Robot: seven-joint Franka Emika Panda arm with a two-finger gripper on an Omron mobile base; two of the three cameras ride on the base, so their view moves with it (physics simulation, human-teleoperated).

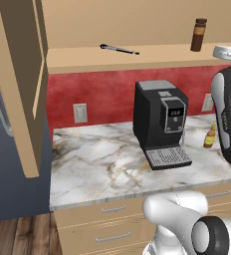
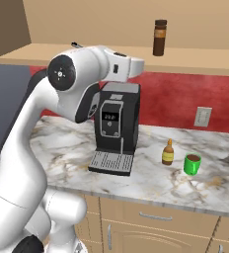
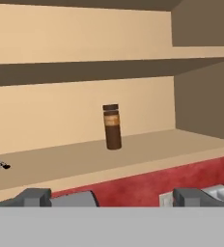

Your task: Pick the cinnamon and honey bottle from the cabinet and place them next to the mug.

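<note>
The cabinet (image 2: 111, 58) is standing open, with the cinnamon (image 3: 112, 127) upright on its lower shelf, well back from the front edge. On the counter (image 2: 151, 183), the honey bottle (image 2: 168, 152) is sitting just beside the mug (image 2: 192, 164). The gripper (image 3: 112, 197) is facing the jar, released, jaws spread wide. Risk: an off-centre approach could be tipping the slim jar.

Arm raised and bent, end effector (image 3: 106, 197) level, its fingers spread wide
</note>
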